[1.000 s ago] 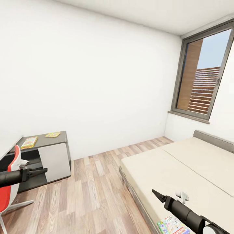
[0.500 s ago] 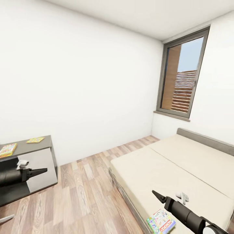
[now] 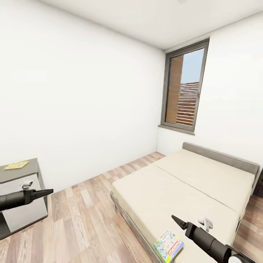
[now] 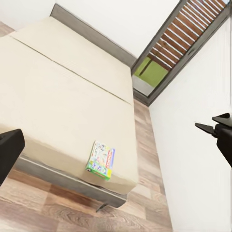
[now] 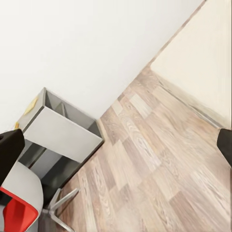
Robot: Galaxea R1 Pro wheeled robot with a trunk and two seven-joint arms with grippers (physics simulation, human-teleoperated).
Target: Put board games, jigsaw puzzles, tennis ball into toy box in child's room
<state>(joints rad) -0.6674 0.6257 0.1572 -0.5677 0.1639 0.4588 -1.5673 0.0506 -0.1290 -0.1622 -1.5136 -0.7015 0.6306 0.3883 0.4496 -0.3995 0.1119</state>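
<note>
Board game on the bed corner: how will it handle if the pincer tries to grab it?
The board game looks like a flat, thin printed box, so probably stiff and light. It lies flush on the mattress, which likely leaves little edge for a finger to get under. Being near the bed's corner, a push might slide it off rather than tip it.

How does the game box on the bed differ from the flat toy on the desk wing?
The board game is a thicker box, white-green-blue with a red stripe, lying at the bed corner near the right gripper. The jigsaw puzzle is a thin yellowish square on the dark-grey table wing. Both lie flat, ungrasped.
</note>
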